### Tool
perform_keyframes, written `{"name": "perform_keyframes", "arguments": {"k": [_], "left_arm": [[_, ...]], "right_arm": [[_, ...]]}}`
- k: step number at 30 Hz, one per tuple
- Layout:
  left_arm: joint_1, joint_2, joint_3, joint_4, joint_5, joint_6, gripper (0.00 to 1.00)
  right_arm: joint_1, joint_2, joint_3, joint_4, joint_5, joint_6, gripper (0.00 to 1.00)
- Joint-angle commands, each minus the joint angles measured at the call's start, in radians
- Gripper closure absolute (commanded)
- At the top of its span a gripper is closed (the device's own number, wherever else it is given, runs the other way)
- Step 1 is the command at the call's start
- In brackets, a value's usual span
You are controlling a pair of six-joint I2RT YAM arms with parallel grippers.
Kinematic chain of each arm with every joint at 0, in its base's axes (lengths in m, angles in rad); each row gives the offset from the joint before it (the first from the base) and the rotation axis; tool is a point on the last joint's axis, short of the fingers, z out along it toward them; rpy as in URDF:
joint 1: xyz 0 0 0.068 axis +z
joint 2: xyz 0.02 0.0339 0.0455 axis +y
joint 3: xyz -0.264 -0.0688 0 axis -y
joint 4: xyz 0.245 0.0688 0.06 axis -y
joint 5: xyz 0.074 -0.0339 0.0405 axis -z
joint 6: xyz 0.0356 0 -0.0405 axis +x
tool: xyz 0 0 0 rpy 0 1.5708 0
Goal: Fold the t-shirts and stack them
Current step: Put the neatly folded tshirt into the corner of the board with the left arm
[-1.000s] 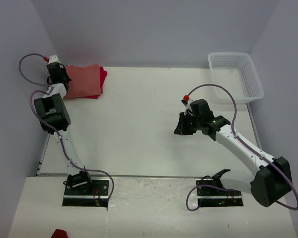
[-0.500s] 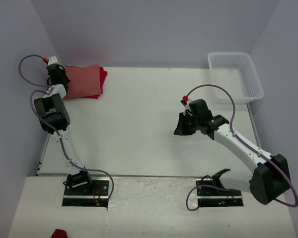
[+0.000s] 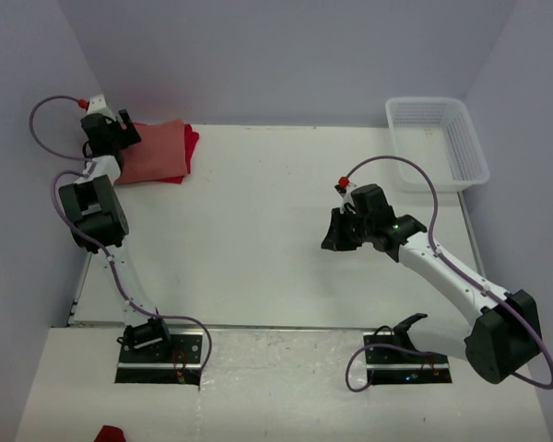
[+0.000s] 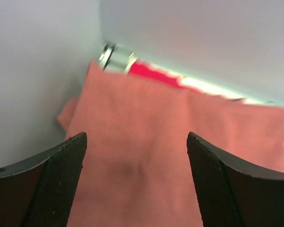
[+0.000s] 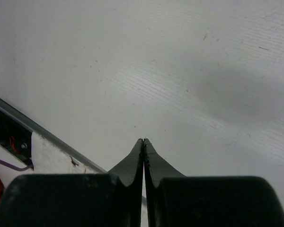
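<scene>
At the upper left of the overhead view I see the folded salmon-pink cloth t-shirt lying on the bright red cloth t-shirt, which peeks out along its right edge. My left gripper hangs over the pink shirt's left end, jaws spread, gripping nothing. My right gripper is clenched and empty above the white table, centre-right.

Room in the middle, corners taken
We find bare white tabletop across the frame's centre; the folded salmon-pink t-shirt over a red t-shirt fills the upper left, a white plastic mesh basket the upper right.
</scene>
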Motion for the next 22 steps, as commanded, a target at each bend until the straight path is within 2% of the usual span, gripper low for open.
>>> {"name": "perform_keyframes", "arguments": {"k": [1, 4, 6, 9, 10, 12, 14, 16, 19, 22], "left_arm": [[-0.011, -0.176, 0.050, 0.108, 0.137, -0.044, 0.13], [-0.042, -0.257, 0.079, 0.094, 0.237, -0.048, 0.06], [-0.060, -0.308, 0.076, 0.094, 0.313, -0.053, 0.05], [-0.083, -0.392, 0.087, 0.065, 0.424, -0.122, 0.00], [-0.094, -0.436, 0.081, 0.042, 0.462, -0.175, 0.00], [-0.108, -0.496, 0.038, 0.034, 0.481, -0.220, 0.00], [-0.142, -0.619, -0.093, 0.047, 0.458, -0.251, 0.00], [-0.206, -0.757, -0.240, 0.028, 0.398, -0.199, 0.00], [-0.301, -0.916, -0.389, -0.060, 0.279, -0.118, 0.00], [-0.372, -1.059, -0.541, -0.116, 0.182, -0.099, 0.00]], "right_arm": [[0.018, -0.048, 0.001, 0.039, 0.027, 0.000, 1.00], [0.030, -0.079, -0.005, 0.040, 0.039, 0.006, 1.00], [0.034, -0.111, -0.008, 0.033, 0.049, 0.012, 1.00], [0.040, -0.151, -0.011, 0.005, 0.079, 0.014, 1.00], [0.040, -0.183, -0.011, -0.001, 0.093, 0.002, 0.91], [0.040, -0.208, -0.007, -0.024, 0.157, -0.017, 0.81], [0.041, -0.240, -0.008, -0.030, 0.194, -0.048, 0.62], [0.043, -0.267, -0.013, -0.015, 0.213, -0.066, 0.56], [0.043, -0.301, -0.008, 0.016, 0.188, -0.059, 0.54], [0.043, -0.317, 0.027, 0.004, 0.199, -0.017, 0.53]]}}
